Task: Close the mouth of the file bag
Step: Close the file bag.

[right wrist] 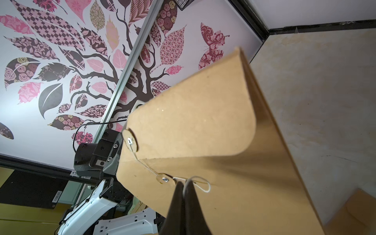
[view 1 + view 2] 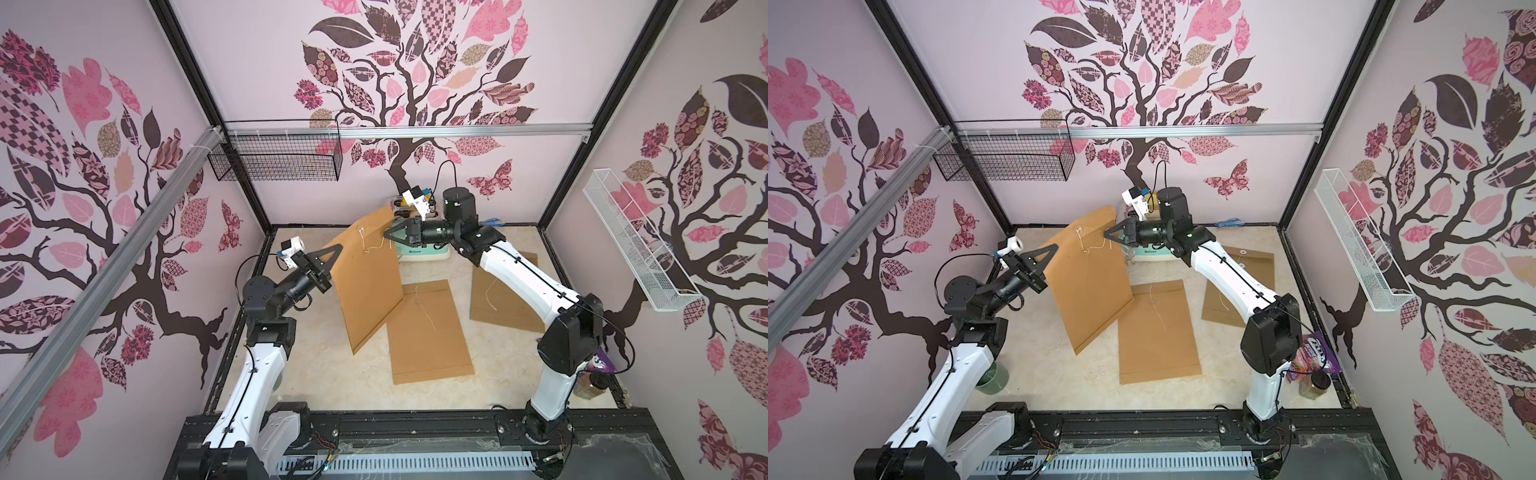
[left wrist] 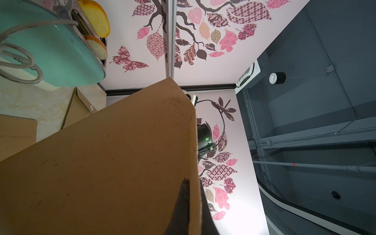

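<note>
Holding the file bag [image 2: 365, 282] tilted up over mid-bench, left end effector [image 2: 338, 248] is clamped on its side edge; right end effector [image 1: 183, 184], facing the button side, pinches the string [image 1: 180, 179] just beside the lower button [image 1: 164, 179]; bag's long axis runs back-to-front.

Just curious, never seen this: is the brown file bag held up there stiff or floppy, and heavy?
Probably fairly stiff: the file bag stands nearly flat though the left claw pinches just one edge. Likely light, being thin card. Its flap curls, so it should bend easily.
</note>
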### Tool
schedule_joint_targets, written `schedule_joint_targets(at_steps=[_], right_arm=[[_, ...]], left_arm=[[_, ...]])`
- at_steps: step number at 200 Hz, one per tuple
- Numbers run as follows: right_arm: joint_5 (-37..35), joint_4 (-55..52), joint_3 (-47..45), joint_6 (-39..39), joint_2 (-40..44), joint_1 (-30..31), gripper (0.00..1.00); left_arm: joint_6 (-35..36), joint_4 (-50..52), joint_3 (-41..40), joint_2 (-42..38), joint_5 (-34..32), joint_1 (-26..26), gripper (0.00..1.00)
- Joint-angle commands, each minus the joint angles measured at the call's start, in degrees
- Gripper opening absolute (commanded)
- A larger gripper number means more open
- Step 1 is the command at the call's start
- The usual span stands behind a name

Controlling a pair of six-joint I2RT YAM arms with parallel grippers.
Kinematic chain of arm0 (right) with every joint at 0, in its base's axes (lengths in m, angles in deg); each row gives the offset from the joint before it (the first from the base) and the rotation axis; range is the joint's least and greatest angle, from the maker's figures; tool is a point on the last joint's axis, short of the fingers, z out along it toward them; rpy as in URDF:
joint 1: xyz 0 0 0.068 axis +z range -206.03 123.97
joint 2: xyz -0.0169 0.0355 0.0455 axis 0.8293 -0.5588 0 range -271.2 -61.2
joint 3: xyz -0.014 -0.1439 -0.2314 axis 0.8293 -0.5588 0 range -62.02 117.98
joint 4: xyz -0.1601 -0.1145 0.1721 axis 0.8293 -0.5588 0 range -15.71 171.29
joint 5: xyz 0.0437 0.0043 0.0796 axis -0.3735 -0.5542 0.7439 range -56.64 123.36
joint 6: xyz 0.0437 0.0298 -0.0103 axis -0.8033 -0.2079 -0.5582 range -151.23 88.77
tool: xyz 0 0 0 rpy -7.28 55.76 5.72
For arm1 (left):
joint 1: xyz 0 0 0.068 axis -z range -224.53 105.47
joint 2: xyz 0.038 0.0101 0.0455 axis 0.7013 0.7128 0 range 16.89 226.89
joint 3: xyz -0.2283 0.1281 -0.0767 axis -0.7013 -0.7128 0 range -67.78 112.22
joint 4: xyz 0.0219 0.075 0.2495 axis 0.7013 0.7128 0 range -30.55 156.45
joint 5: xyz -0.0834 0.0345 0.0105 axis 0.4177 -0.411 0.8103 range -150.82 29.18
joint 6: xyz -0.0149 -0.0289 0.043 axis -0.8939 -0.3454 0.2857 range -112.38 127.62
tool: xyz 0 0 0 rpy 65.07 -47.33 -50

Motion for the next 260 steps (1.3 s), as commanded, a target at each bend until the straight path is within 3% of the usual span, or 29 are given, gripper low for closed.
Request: schedule_joint_targets(at_steps=[1, 54, 116, 260], right_arm=[[-1.12, 0.74, 2.05, 0.24, 1.51, -0.02, 0.0], [-0.15, -0.99, 6.2, 0.1, -0.65, 0.8, 0.0], [0.38, -2.36, 10.22, 2.14, -2.7, 3.99, 0.0], [3.17, -2.86, 15.14, 5.44, -4.89, 9.41, 0.0]], left_arm=[[1.29, -0.7, 0.31, -1.6, -0.27, 0.28, 0.0], [2.87, 2.37, 0.23, -2.56, 0.1, 0.44, 0.0], [3.4, 1.83, -0.61, -2.27, -1.64, 3.02, 0.0], [2.26, -0.52, -2.14, -0.81, -2.17, 3.31, 0.0]])
